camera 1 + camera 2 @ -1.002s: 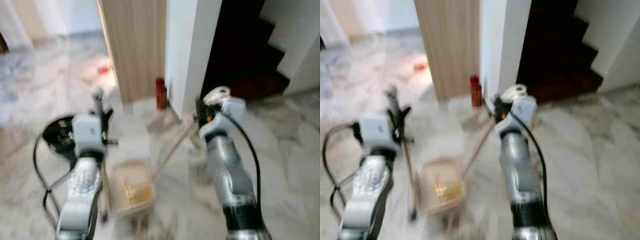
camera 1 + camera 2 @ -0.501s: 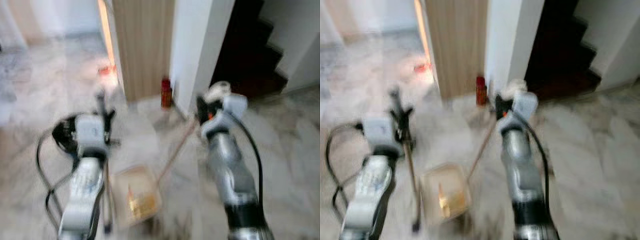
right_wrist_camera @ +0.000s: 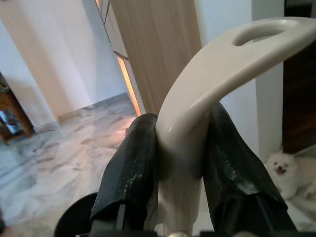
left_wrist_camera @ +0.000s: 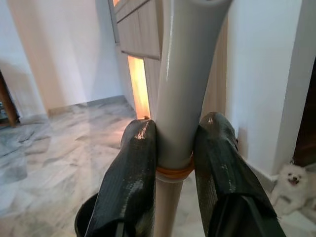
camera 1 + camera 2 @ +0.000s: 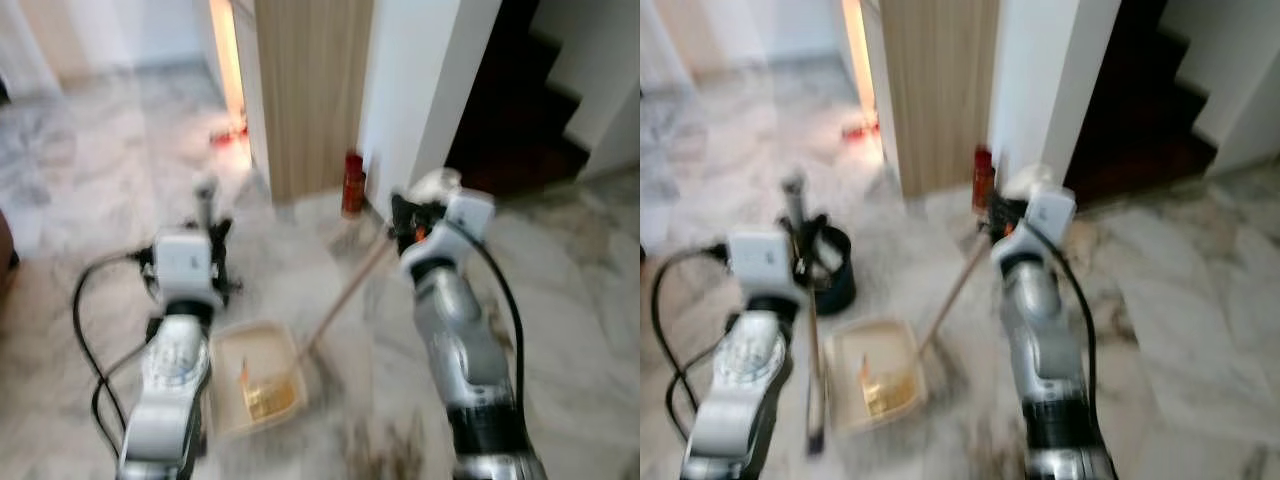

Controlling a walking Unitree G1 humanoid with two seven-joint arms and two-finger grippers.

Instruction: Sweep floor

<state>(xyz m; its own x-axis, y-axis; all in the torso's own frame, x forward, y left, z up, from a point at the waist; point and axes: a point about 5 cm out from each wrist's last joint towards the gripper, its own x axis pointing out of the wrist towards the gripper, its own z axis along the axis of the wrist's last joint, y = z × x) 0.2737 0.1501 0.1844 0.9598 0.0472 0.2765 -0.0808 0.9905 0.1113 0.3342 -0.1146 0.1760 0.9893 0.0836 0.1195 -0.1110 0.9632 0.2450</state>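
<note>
The left gripper (image 4: 173, 163) is clamping both fingers (image 4: 131, 182) tight around the grey broom handle (image 4: 185, 89), and below it the beige dustpan (image 5: 255, 375) is sitting on the marble floor (image 5: 90, 180). The right gripper (image 3: 180, 168) is pinching the cream looped dustpan handle (image 3: 217, 74), its wooden stick (image 5: 345, 295) slanting down toward the dustpan. A black bucket (image 5: 835, 265) is standing just beyond the left gripper. Ahead, a wood-panelled wall (image 5: 310, 90) is meeting a white pillar (image 5: 425, 90), with a red bottle (image 5: 353, 182) at their foot. A white dog (image 4: 294, 182) is lying by the pillar, and dark stairs (image 5: 520, 120) are rising behind
</note>
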